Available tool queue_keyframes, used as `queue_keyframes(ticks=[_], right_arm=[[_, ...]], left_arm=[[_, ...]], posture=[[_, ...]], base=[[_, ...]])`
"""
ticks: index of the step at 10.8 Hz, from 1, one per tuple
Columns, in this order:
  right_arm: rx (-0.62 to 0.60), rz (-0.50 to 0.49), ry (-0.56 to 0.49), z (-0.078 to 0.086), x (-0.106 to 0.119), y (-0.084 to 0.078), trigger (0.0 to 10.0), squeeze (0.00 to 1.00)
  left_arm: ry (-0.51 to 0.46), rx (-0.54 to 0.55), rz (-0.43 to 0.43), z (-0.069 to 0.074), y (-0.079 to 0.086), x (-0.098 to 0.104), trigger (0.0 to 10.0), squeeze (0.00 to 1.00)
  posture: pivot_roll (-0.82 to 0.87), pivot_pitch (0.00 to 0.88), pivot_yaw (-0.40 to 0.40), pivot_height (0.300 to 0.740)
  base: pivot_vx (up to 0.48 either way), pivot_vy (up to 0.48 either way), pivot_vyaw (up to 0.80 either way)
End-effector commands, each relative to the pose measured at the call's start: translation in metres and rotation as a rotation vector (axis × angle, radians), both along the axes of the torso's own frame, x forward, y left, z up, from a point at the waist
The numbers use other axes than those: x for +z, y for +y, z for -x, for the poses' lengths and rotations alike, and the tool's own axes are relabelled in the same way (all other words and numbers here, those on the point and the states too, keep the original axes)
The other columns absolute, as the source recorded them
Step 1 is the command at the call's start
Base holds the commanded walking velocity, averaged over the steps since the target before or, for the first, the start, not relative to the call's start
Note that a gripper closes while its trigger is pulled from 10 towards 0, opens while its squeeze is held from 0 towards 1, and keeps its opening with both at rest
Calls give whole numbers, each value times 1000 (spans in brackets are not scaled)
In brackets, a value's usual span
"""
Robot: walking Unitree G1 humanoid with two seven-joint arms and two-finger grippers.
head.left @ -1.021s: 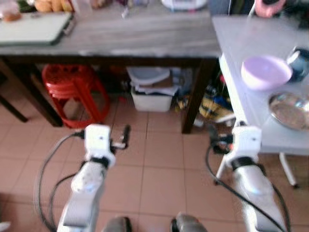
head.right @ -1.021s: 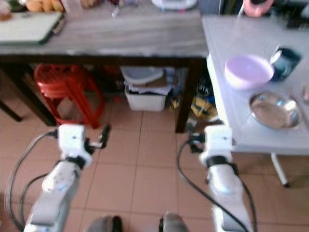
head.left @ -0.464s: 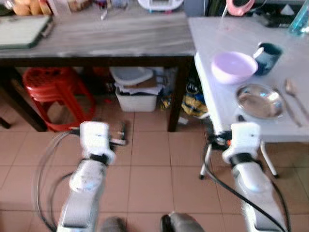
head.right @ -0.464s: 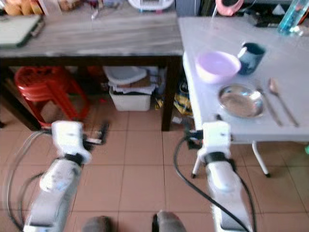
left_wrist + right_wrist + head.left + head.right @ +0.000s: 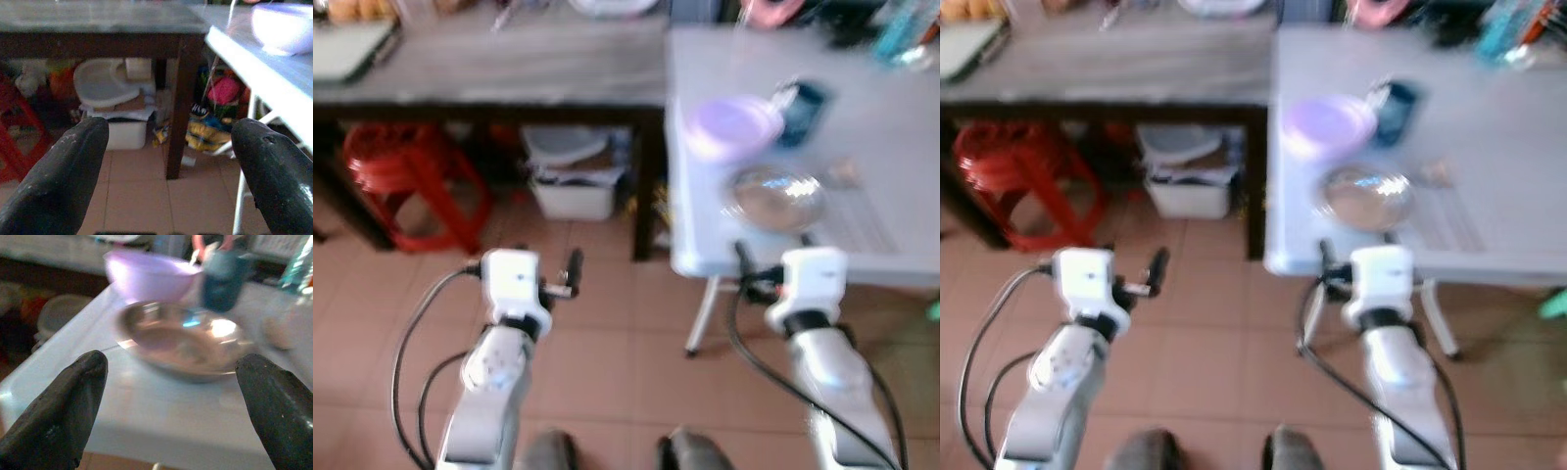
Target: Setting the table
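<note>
1. White counter carries a lilac bowl, a dark blue mug beside it, and a steel plate nearer the edge.
2. Grey counter adjoins it on the left.
3. Tiled floor bears a red stool and a white bin.

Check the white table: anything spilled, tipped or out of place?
Nothing stands out. The purple bowl, dark mug and steel plate sit upright on the white table; no spill visible, though the views are blurred.

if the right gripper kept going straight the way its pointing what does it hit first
Most likely the steel plate near the white table's edge, lying dead ahead between the open right gripper's fingers. The purple bowl and blue mug sit behind it. Depth is blurred.
</note>
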State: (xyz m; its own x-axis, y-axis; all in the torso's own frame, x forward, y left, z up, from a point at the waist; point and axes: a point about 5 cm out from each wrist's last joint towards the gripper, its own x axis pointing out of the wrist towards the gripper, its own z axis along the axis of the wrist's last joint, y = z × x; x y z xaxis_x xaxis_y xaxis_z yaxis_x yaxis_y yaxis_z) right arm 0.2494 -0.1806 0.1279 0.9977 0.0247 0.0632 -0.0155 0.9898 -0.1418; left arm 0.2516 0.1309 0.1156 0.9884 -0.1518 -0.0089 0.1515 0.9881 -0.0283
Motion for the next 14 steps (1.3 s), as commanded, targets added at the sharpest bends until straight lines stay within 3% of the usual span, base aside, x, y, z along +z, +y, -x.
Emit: queue_keyframes(ticks=[1, 2, 3, 5, 6, 7, 8, 9, 10, 13, 14], right_arm=[[21, -17, 5, 0, -1, 6, 10000, 1000], [15, -10, 4, 0, -1, 6, 10000, 1000], [20, -17, 5, 0, -2, 7, 10000, 1000], [21, -18, 4, 0, -1, 7, 10000, 1000], [20, -6, 7, -1, -1, 7, 10000, 525], [21, -4, 9, -1, -2, 6, 10000, 0], [21, -3, 10, -2, -2, 6, 10000, 0], [23, -4, 9, -2, -2, 7, 10000, 0], [32, -10, 2, -1, -1, 7, 0, 0], [29, -8, 5, -1, -2, 7, 0, 0], [30, -10, 5, -1, -2, 7, 3765, 0]], left_arm=[[19, 28, -13, 2, 8, -4, 10000, 0], [22, 30, -12, 2, 9, -4, 10000, 0], [25, 22, -1, 2, 8, -5, 10000, 227], [27, 34, -32, 1, 8, -6, 10000, 0], [43, 51, -3, 0, 8, -8, 10000, 0], [40, 68, 22, 0, 12, -9, 10000, 839], [25, 62, 4, 0, 13, -7, 10000, 1000], [30, 73, 10, 0, 13, -8, 9804, 737], [-24, 68, 28, 2, 13, -1, 0, 0], [-24, 59, 21, 2, 13, -2, 0, 0], [-6, 60, -8, 1, 13, -5, 8706, 0]], posture=[[-59, 159, 16, 740], [-59, 159, 16, 740], [-59, 159, 17, 740], [-60, 158, 17, 740], [-61, 156, 16, 740], [-62, 156, 15, 740], [-62, 156, 14, 740], [-62, 154, 14, 740], [-63, 154, 14, 740], [-64, 151, 15, 740], [-62, 149, 16, 740]], base=[[0, -469, 0], [0, -472, 0], [0, -480, 0], [0, -240, 0], [0, 0, 0], [0, 0, 0], [0, 0, 0], [0, 0, 0], [0, 0, 0], [0, 0, 0], [0, 0, 0]])
